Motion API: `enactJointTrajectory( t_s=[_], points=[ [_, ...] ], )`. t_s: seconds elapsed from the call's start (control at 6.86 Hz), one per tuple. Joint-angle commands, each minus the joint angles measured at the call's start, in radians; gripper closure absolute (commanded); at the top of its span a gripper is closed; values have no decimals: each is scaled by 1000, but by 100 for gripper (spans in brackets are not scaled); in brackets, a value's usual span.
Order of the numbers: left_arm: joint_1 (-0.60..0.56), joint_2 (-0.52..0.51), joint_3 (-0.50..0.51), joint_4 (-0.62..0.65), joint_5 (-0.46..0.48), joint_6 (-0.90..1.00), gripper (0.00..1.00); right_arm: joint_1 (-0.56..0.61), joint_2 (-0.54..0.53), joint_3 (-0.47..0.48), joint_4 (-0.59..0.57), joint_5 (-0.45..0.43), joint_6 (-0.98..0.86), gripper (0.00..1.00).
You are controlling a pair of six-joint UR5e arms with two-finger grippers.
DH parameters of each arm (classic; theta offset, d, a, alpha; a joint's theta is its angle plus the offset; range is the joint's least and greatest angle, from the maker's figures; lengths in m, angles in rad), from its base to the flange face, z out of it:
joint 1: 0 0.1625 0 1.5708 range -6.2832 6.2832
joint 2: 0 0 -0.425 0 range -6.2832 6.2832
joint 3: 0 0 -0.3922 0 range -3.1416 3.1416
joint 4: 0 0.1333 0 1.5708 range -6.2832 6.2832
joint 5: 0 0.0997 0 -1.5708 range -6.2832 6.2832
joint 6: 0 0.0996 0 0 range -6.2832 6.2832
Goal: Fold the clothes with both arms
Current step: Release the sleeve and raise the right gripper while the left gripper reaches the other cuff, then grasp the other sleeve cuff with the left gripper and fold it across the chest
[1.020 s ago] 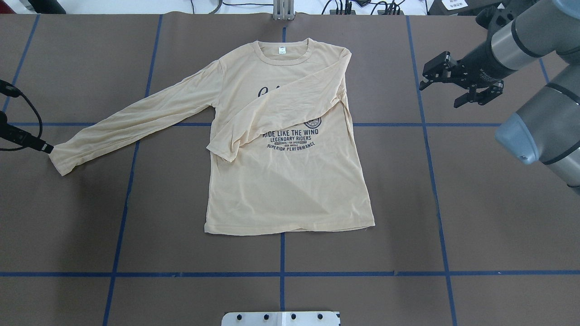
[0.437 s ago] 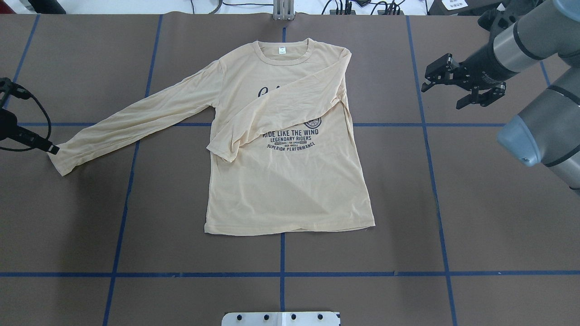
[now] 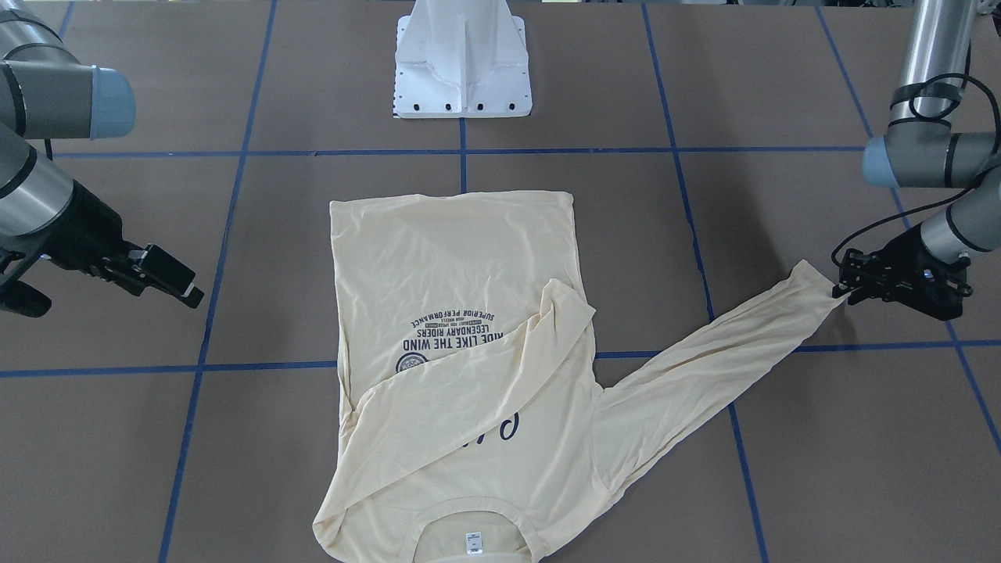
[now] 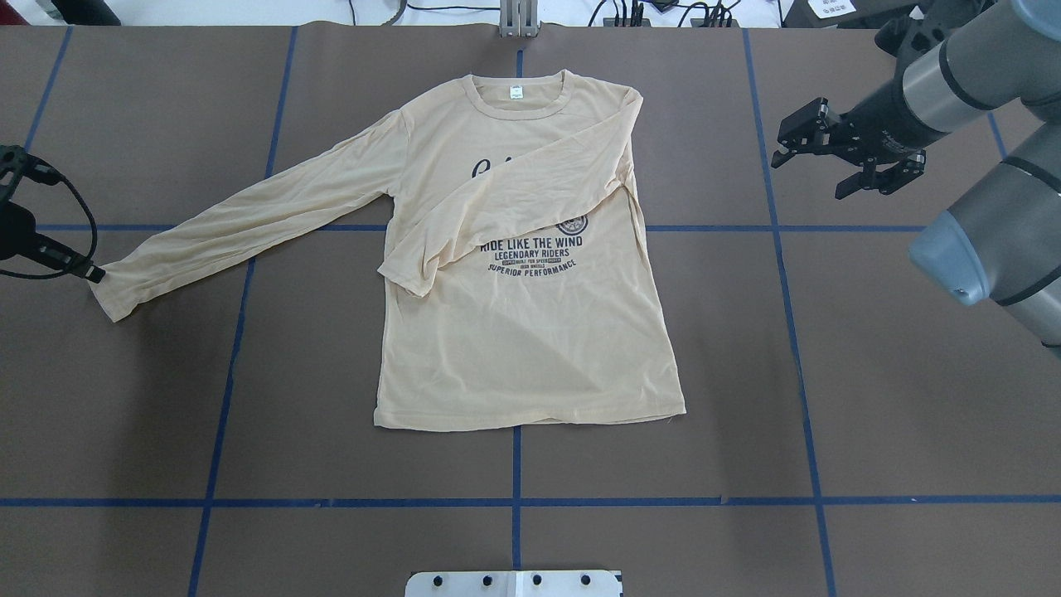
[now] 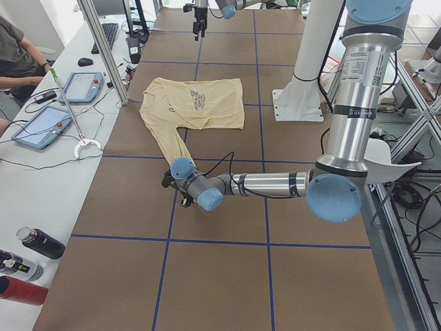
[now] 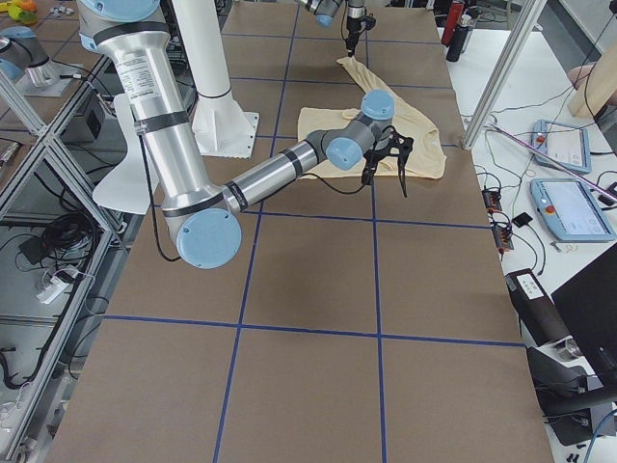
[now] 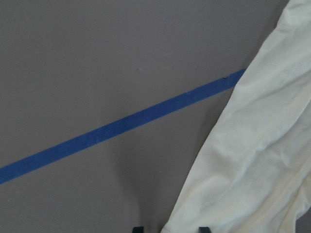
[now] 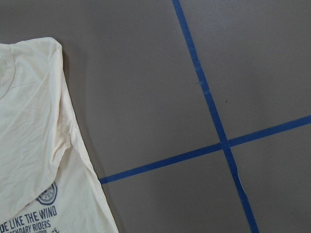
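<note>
The biggest thing is one brown table [image 4: 829,373] with blue tape lines making squares on it. Two silver robot arms reach over it. The left arm [image 5: 275,185] looks huge in the left side view. The right arm [image 4: 953,83] comes in at the upper right of the overhead view. One white base [image 3: 463,62] stands at the top middle of the front view.

One pale yellow shirt [image 4: 530,348] lies flat in the middle of the table, neck toward the top in the overhead view. It has two sleeves. The long sleeve [image 4: 249,215] stretches out to the left. The other sleeve [image 4: 514,207] is folded across the chest and covers part of the dark print [image 4: 530,253].

The left gripper [image 4: 95,274] sits at the left edge and is closing on the end of the long sleeve. The left wrist view shows cloth between its two tips. The right gripper [image 4: 808,178] hangs at the upper right, away from the shirt, with its jaws spread wide and holding nothing.

Only the left side view shows a person [image 5: 17,58] sitting at the upper left, and three bottles [image 5: 41,243] at the lower left. Both side views show two tablets [image 5: 86,86].

One tiny white label [image 4: 515,93] sits inside the neck.
</note>
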Motion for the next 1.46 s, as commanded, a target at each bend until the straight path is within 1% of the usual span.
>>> enactJointTrajectory(
  t_s=[0.0,0.15,0.29,0.44,0.58,0.73,0.87,1.02,1.17,1.31],
  points=[
    [1,0,14,-3,0,8,100,0,1,11,-3,4,0,1],
    [1,1,-18,-37,-3,-4,100,5,-4,16,-5,6,0,1],
    [-1,1,-60,-28,-47,-6,100,9,-31,29,-3,10,0,1],
    [-15,-3,-99,-17,-71,-33,100,24,-48,29,2,12,-3,1],
    [-22,-44,-169,18,-68,-192,100,35,-59,23,2,12,-33,1],
    [-21,-133,-232,108,-68,-327,100,66,-82,17,-8,14,-128,1],
    [-18,-254,-239,206,-63,-416,100,84,-105,-3,-6,14,-205,1],
    [-12,-369,-228,254,-63,-525,100,98,-129,-9,0,7,-236,1],
    [-3,-482,-180,253,-65,-667,100,122,-135,-27,6,12,-253,1],
    [-1,-569,-124,242,-65,-766,100,135,-152,-36,6,4,-294,1]
  ],
)
